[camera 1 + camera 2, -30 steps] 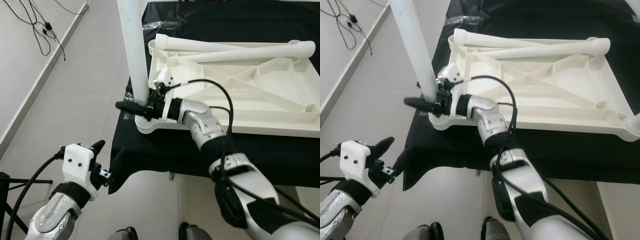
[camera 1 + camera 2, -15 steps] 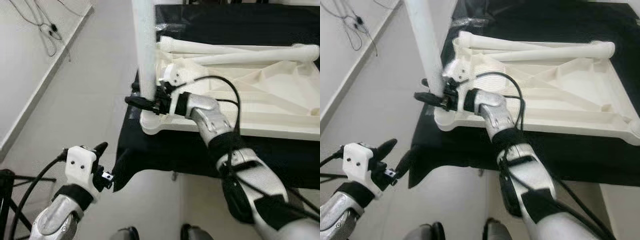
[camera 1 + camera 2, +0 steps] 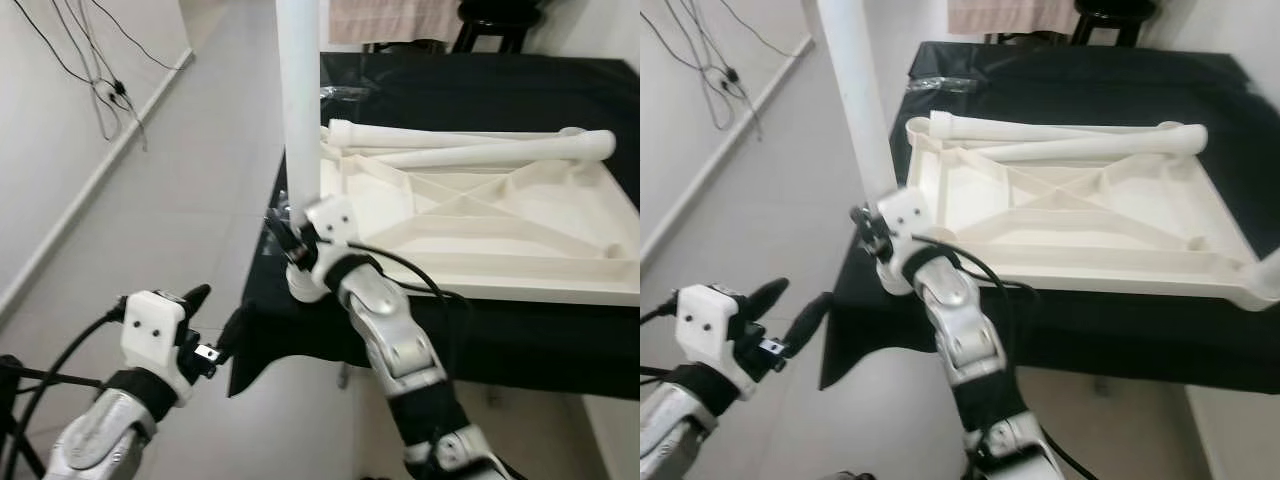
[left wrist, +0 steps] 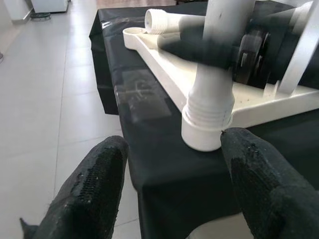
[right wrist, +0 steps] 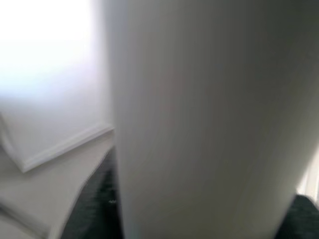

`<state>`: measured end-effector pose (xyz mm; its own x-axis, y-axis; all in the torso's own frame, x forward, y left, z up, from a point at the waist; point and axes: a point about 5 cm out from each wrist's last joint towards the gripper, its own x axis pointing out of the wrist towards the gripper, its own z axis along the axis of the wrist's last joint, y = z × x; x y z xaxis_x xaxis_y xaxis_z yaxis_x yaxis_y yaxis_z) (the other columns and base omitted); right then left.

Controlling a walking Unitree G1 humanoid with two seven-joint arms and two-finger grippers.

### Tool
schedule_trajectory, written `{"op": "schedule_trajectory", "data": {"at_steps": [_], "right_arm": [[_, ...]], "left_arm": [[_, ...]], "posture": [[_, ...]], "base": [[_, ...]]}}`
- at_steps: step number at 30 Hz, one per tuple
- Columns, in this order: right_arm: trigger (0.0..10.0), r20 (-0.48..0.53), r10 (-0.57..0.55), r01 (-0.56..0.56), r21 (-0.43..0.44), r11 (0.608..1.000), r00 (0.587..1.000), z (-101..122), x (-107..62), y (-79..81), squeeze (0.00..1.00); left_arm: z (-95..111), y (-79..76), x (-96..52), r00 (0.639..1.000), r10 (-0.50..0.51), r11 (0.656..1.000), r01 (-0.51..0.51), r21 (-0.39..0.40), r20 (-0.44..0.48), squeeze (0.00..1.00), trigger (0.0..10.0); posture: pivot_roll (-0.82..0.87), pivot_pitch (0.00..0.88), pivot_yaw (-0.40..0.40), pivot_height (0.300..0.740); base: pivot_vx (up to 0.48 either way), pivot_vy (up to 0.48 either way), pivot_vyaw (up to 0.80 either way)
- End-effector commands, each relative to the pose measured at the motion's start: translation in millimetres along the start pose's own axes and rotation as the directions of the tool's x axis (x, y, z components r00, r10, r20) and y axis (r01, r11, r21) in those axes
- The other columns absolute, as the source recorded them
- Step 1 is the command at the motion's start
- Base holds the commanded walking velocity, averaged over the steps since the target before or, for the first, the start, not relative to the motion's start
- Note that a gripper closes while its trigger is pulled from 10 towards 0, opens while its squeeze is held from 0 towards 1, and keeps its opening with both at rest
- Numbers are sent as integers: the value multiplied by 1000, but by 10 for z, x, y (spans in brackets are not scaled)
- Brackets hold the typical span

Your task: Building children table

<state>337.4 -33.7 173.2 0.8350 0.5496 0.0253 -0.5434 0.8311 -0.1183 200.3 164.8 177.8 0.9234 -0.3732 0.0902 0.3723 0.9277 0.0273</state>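
Observation:
A white table leg (image 3: 300, 100) stands upright in the near-left corner socket of the upside-down white tabletop (image 3: 520, 235). My right gripper (image 3: 284, 234) is at the leg's base with its black fingers on either side of it, shut on the leg. The right wrist view has the leg (image 5: 199, 119) pressed close. My left gripper (image 3: 215, 308) hangs open in the air, left of and below the table's corner. In the left wrist view its fingers (image 4: 94, 184) frame the socket (image 4: 204, 124) from a distance. Two loose legs (image 3: 470, 150) lie across the tabletop's far side.
The tabletop rests on a low table draped in black cloth (image 3: 330, 320). Grey tiled floor (image 3: 190, 190) lies to the left, with cables (image 3: 105, 90) near the wall's skirting. A dark stool (image 3: 490, 15) stands behind the table.
The camera has shifted and risen. My right arm has swung round so the wrist meets the leg from the near side. The leg stays upright; the left gripper has hardly moved.

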Motion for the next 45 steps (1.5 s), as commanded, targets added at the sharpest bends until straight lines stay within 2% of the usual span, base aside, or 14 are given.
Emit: {"op": "schedule_trajectory", "data": {"at_steps": [1, 6, 7, 14, 17, 18, 28, 35, 36, 37, 38, 39, 42, 45], "right_arm": [[10000, -1, 141, -140, 119, 983, 990, -10, 46, 214, 1000], [10000, 124, 311, -325, 113, 939, 942, 236, 72, 200, 1000], [10000, 159, 454, -467, 61, 882, 877, 339, 140, 92, 0], [10000, 153, 619, -627, 1, 779, 770, 467, 248, -101, 0], [10000, 152, 626, -636, 24, 771, 765, 516, 300, -152, 0], [0, 119, 651, -658, 24, 753, 750, 523, 329, -169, 0], [0, 103, 673, -678, 21, 735, 733, 488, 301, -303, 0], [0, 79, 620, -616, -71, 785, 781, 360, 141, -507, 0], [0, -13, 424, -424, -34, 905, 906, 129, 128, -426, 0], [0, -13, 424, -424, -34, 905, 906, 129, 128, -426, 0], [0, -136, 234, -227, 66, 972, 963, -245, -64, -140, 0], [0, -278, 9, 23, 111, 994, 961, -518, -370, 204, 0], [0, -278, 26, 6, 113, 994, 960, -551, -371, 323, 0], [0, -183, 5, 1, 31, 1000, 983, -378, -32, 213, 0]], "left_arm": [[-51, 32, -11, 1000, 22, 1000, -21, 5, -22, 0, 10000], [-49, 42, 6, 1000, 19, 1000, -19, 4, -21, 0, 10000], [-48, 44, 24, 1000, 17, 1000, -17, 3, -18, 0, 10000], [-45, 36, 41, 1000, 17, 1000, -17, 4, -11, 0, 10000], [-42, 29, 44, 1000, 18, 1000, -18, 5, -8, 0, 10000], [-39, 21, 45, 1000, 18, 1000, -18, 5, -7, 0, 10000], [-26, -12, 27, 1000, 14, 1000, -14, 1, -4, 0, 10000], [-17, -33, -4, 1000, 10, 1000, -10, -5, -6, 0, 10000], [-17, -31, -21, 1000, 9, 1000, -9, -6, -8, 0, 10000], [-17, -31, -21, 1000, 9, 1000, -9, -6, -8, 0, 10000], [-10, -25, -34, 1000, 9, 1000, -9, -7, -10, 0, 10000], [5, -18, -43, 1000, 3, 1000, -3, -6, -14, 0, 10000], [4, -20, -37, 1000, -2, 1000, 2, -4, -17, 0, 10000], [-12, 0, -36, 1000, 2, 1000, -2, -11, -21, 0, 10000]], "posture": [[76, 232, 4, 740], [74, 229, 5, 740], [71, 228, 1, 740], [81, 227, -4, 740], [86, 231, -8, 740], [90, 233, -8, 740], [86, 252, -7, 740], [76, 265, -14, 740], [63, 276, -20, 740], [63, 276, -20, 740], [50, 277, -10, 740], [47, 305, 19, 740], [48, 296, 21, 740], [57, 277, 10, 740]], "base": [[0, 0, 0], [0, 0, 0], [0, 0, 0], [0, 0, 0], [0, 0, 0], [0, 0, 0], [0, 0, 0], [0, 0, 0], [0, 0, 0], [0, 0, 0], [0, 0, 0], [0, 0, 0], [0, 0, 0], [0, 0, 0]]}}
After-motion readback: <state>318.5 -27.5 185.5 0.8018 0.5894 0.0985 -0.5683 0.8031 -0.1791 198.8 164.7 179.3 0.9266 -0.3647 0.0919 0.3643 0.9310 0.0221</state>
